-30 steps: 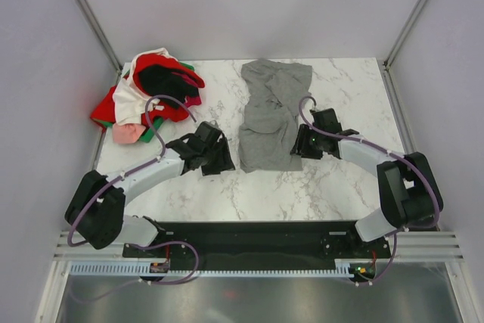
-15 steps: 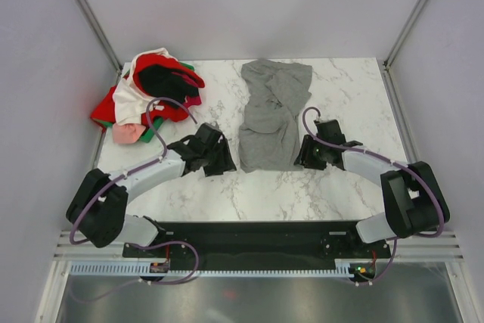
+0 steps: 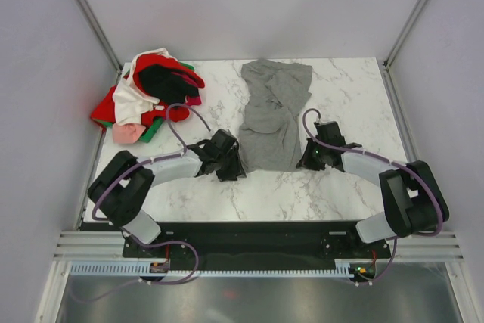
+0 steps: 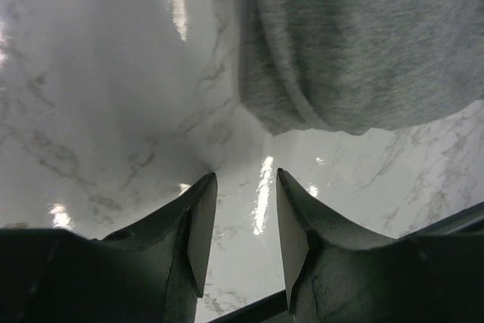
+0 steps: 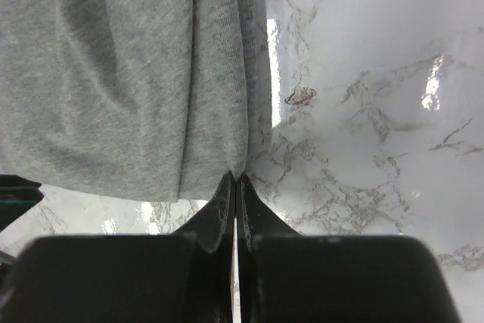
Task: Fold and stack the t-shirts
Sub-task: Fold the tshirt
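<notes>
- Left claw (image 3: 231, 166) (image 4: 246, 181) has swung in since a second ago. It was just left of the grey t-shirt (image 3: 272, 115) and is now right at the shirt's near-left corner.
- Left claw is narrowly parted and holds nothing. Bare desk (image 4: 98, 73) shows between its tips, and the grey t-shirt (image 4: 363, 43) hem lies just ahead of it and to its right, not touching.
- The left arm's elbow has also pulled in toward the middle compared with the earlier frame.
- Right claw (image 3: 309, 159) (image 5: 235, 179) has slid down the shirt's right edge from a second ago. It now sits at the near-right corner and has barely moved since half a second ago.
- Right claw is pressed tight, pinching the grey t-shirt (image 5: 113, 73) at its corner, and the cloth folds run down to its tips.
- Bare desk (image 5: 363, 73) lies to the right of the right claw.
- The grey t-shirt lies rumpled lengthwise between the two claws, stretching away from them, in much the same place as before.
- The pile of t-shirts (image 3: 151, 92), red, white, black, pink and green, sits far beyond the left claw on its left and has not changed.
</notes>
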Available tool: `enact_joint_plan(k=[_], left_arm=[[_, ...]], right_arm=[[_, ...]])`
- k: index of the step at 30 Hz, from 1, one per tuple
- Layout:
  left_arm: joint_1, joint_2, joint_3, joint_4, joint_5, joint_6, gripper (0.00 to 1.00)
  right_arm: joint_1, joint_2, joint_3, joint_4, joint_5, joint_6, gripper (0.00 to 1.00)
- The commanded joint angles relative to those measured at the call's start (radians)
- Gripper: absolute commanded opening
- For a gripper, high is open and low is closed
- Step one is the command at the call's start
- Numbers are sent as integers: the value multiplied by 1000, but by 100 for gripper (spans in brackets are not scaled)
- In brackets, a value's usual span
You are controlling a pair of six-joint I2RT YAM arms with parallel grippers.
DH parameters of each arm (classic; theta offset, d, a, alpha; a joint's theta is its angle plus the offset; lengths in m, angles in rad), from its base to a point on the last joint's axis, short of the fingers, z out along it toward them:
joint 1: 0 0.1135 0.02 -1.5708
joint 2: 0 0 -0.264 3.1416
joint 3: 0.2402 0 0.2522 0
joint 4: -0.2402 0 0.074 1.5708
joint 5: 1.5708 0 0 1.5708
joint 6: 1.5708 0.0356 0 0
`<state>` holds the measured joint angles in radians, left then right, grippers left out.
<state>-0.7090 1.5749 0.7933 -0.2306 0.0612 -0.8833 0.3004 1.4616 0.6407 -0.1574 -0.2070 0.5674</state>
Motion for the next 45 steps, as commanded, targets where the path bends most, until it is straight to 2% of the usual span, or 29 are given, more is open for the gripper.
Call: enact_joint_plan(k=[1,8,21,22,23,25,26,27,32,37,41,45], left_arm=[[-35,71,24,65,-35,-48,47],[-64,99,18,112,-118,-97,47],[-78,189,72,109,-284,-25,47],[-79,194,73,106,-293,-20,45],[-79,200,78,102,-300,-17,38],[-79,204,78,102,-323,-14,22],[-79,203,80,103,-330,-14,7],[-81,201,81,103,-345,-11,2],[-81,128,145,50,-376,68,2],[-90,-19,244,-143,-388,135,2],[-132,-108,284,-216,-344,106,2],[-243,-162,290,-308,-348,26,2]], right_arm=[[-7,-35,88,-60,35,-24,0],[-10,-52,131,-103,24,-31,0],[-41,-53,142,-123,4,-52,0],[-44,-49,149,-128,-2,-54,0],[-47,-47,152,-129,-5,-57,0],[-56,-44,158,-134,-9,-61,0],[-57,-44,160,-134,-11,-63,0],[-61,-43,162,-136,-14,-64,0],[-87,-55,175,-157,-32,-70,0],[-121,-176,211,-241,-54,-80,0],[-119,-279,174,-261,-150,-11,0],[-113,-447,103,-341,-150,18,0]])
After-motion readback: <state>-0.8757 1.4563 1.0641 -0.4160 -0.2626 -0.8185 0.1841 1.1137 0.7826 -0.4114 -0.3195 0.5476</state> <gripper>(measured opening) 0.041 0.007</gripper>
